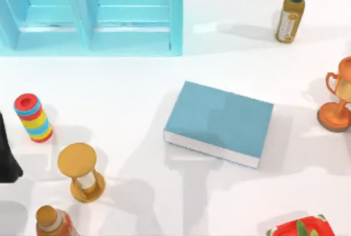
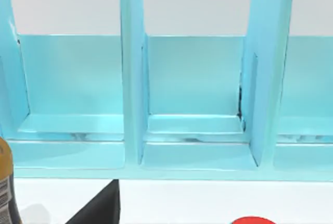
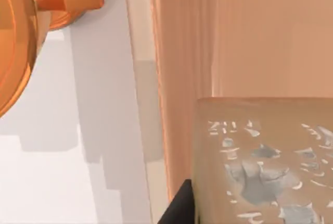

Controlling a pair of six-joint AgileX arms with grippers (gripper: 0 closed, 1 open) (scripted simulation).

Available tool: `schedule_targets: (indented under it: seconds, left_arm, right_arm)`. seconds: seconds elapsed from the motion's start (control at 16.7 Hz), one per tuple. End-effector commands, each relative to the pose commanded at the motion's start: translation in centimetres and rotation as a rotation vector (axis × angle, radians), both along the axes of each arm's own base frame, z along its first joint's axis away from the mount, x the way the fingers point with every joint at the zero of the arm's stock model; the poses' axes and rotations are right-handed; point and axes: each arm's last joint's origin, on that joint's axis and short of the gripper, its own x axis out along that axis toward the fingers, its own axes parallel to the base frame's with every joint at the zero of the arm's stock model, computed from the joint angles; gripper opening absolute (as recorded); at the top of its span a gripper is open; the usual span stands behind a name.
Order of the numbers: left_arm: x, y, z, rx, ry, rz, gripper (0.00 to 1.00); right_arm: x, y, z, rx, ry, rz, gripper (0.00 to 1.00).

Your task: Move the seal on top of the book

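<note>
Seal [image 3: 263, 164] — tan stone-like block with flat faces and square edges. The near face is pitted with pale chipped marks. It sits close up in the right wrist view, and a dark sliver of the right gripper [image 3: 179, 206] is right against its edge. Can't tell whether that gripper is clamped on it or spread.

Just beside the seal is the trophy [image 3: 15, 41], glossy orange with a rounded bowl and a loop handle. In the top view the trophy [image 1: 339, 96] stands at the right edge of the bench [image 1: 126, 110], which is plain matte white.

Book [image 1: 219, 122] — thick slab with a smooth teal cover and white page edges. It lies flat mid-bench, turned at a slight angle, nothing on the cover. It's well apart from the trophy.

Far side: a glossy turquoise shelf [image 1: 93, 11] with upright dividers, which the left wrist view faces straight on [image 2: 197, 104]. A yellow-green bottle [image 1: 290, 11] with a grey cap stands at far right.

Left side: a ringed cylinder [image 1: 34, 118] in red, yellow and blue bands, and near it a golden hourglass [image 1: 81, 171] with disc ends.

Left arm [image 1: 6, 156] is parked at the left edge, matte black. A dark wedge of the left gripper [image 2: 101, 208] shows low in its wrist view; grip state can't be told.
</note>
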Motion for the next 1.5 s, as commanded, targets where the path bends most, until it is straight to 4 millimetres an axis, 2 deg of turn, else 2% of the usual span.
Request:
schedule_targets:
  seconds: [0.3,0.42,0.66,0.84,1.02,1.14,1.38,1.5]
  left_arm:
    - [0.0,0.0,0.0,0.0,0.0,0.0,1.0]
    - [0.0,0.0,0.0,0.0,0.0,0.0,1.0]
    - [0.0,0.0,0.0,0.0,0.0,0.0,1.0]
    - [0.0,0.0,0.0,0.0,0.0,0.0,1.0]
    - [0.0,0.0,0.0,0.0,0.0,0.0,1.0]
    - [0.0,0.0,0.0,0.0,0.0,0.0,1.0]
    - [0.0,0.0,0.0,0.0,0.0,0.0,1.0]
    - [0.0,0.0,0.0,0.0,0.0,0.0,1.0]
  right_arm:
    - [-0.1,5.1,2.7,0.021,-0.001,0.059,0.0]
    - [0.0,5.8,3.0,0.025,-0.005,0.07,0.0]
    - [0.0,5.7,2.9,0.025,-0.005,0.065,0.0]
    - [0.9,7.9,3.6,0.021,-0.059,0.069,0.0]
    - [2.5,12.6,3.6,0.029,-0.116,0.073,0.0]
    - [3.5,16.6,2.5,0.04,-0.122,0.072,0.0]
    - [4.3,24.9,-1.7,0.046,-0.069,0.069,0.0]
    - [3.9,28.1,-3.8,0.04,-0.035,0.066,0.0]
